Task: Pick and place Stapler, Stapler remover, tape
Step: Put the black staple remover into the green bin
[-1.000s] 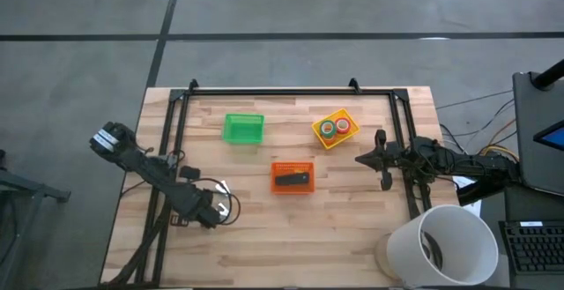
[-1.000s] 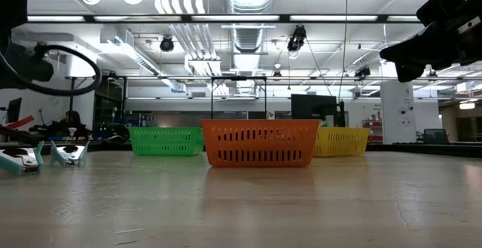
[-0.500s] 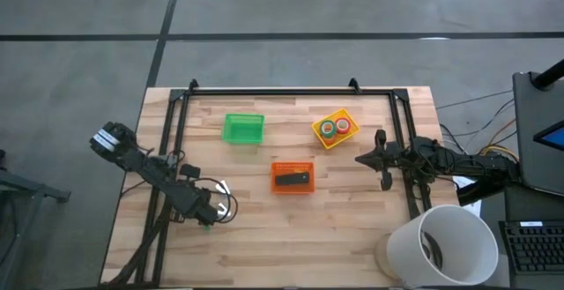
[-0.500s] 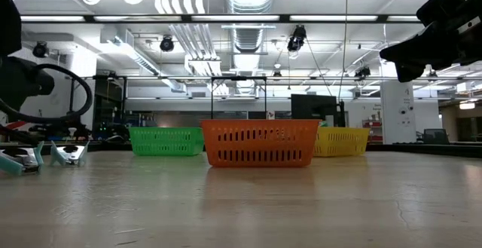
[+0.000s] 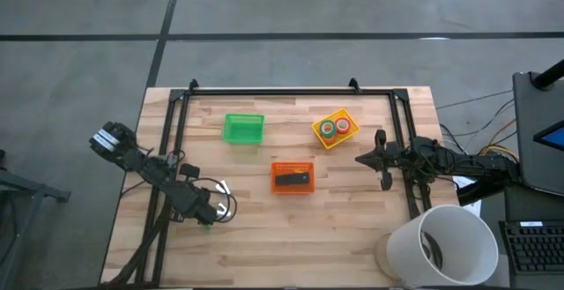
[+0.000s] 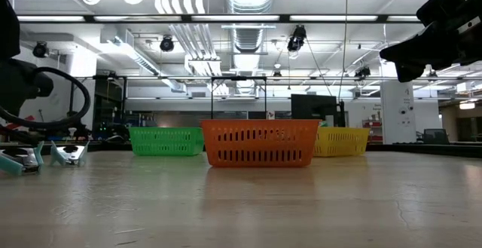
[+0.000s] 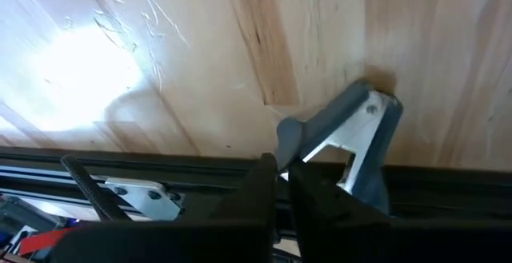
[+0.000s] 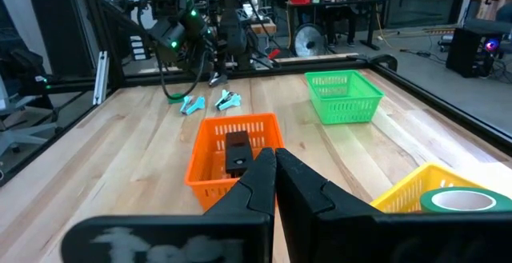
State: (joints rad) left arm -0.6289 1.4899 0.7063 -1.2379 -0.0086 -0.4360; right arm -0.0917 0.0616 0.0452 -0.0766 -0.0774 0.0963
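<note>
High view showed the wooden tabletop [image 5: 291, 237] with three small baskets. An orange basket [image 5: 292, 177] sat near the middle with the black stapler [image 5: 292, 180] lying inside it. A yellow basket [image 5: 336, 128] stood beyond it toward the right, holding the tape [image 5: 334, 129], of which a red roll and a green roll could be made out. A green basket [image 5: 243, 128] stood to the left of the yellow one, and what it held could not be made out.

The left gripper [image 5: 214, 217] hung low over the left part of the tabletop, close to the black frame rail [image 5: 163, 167]. In the left wrist view its fingers [image 7: 258, 185] were nearly together, with only a thin slit between them, right at a small grey and white staple remover [image 7: 352, 139] lying on the wood; whether they actually had hold of it could not be told. The right wrist view showed two such small bluish pieces [image 8: 206, 101] lying side by side on the tabletop beyond the orange basket.

The right gripper [image 5: 374, 159] hung above the right side of the tabletop, well apart from the baskets, its fingers pressed together and holding nothing.

A large white bucket [image 5: 445, 241] stood at the near right corner.
</note>
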